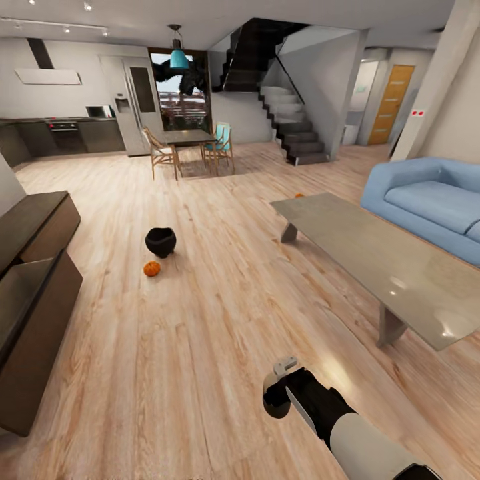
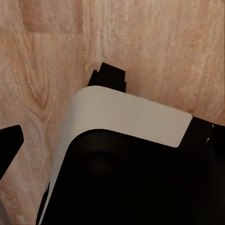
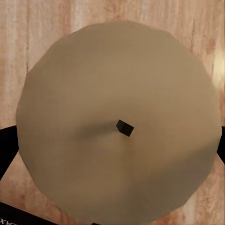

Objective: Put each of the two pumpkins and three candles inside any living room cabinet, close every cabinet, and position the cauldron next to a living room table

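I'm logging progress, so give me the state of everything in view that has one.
Candle: held upright between the right gripper's fingers, over the floor.
Cabinet: drawers open.
Cauldron: upright on the floor, apart from the table.
Pumpkin: on the floor beside the cauldron.
Right gripper: shut on the candle.

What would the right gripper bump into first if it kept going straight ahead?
Nothing new, most likely: the right gripper seems already shut on a candle, whose round top faces its camera. Past the candle lies the wooden floor, probably next in line; depth is unclear.

Head camera overlooks the room; both wrist cameras face the floor [image 1: 200, 347] closely.
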Motion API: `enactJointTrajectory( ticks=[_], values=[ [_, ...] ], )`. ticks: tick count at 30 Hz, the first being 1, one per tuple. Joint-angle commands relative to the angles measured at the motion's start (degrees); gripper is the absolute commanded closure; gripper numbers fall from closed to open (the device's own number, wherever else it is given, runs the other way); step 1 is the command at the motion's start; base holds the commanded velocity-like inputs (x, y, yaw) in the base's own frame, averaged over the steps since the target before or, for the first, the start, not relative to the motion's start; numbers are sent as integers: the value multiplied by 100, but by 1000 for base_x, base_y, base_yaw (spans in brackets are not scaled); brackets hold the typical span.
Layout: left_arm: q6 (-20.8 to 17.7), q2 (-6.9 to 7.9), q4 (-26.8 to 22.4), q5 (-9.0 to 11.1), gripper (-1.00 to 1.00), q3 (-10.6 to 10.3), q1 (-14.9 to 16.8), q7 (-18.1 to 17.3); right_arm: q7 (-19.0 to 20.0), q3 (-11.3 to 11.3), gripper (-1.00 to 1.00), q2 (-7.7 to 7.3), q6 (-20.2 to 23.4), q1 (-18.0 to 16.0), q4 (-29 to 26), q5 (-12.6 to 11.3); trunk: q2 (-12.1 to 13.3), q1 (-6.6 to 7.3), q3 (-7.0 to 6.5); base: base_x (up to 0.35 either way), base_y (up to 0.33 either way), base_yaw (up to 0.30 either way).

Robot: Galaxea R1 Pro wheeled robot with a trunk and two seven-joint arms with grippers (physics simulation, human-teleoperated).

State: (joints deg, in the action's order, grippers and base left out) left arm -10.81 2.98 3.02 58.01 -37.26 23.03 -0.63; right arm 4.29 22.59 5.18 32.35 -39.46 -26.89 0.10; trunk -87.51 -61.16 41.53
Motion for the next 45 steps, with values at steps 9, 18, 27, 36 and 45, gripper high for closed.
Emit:
enactJointTrajectory(
  ticks=[9,18,27,36,45],
  values=[
    [0,1,-2,0,-100,0,0,2,2,0,100,0,0,-1,-1,-1,0,0,0,0,0,285],
    [0,10,-3,0,-100,0,0,0,2,0,100,0,0,-1,-1,-1,0,0,0,0,0,285],
    [0,10,-1,0,-100,0,0,1,2,0,100,0,0,-1,-1,-1,0,0,0,0,0,285],
    [0,10,-1,0,-100,0,0,-2,-7,0,100,0,8,-1,-1,-1,0,0,0,0,0,265],
    [0,10,2,-5,-100,0,0,-32,2,0,100,0,0,-1,59,-4,0,0,0,192,0,27]
  ],
)
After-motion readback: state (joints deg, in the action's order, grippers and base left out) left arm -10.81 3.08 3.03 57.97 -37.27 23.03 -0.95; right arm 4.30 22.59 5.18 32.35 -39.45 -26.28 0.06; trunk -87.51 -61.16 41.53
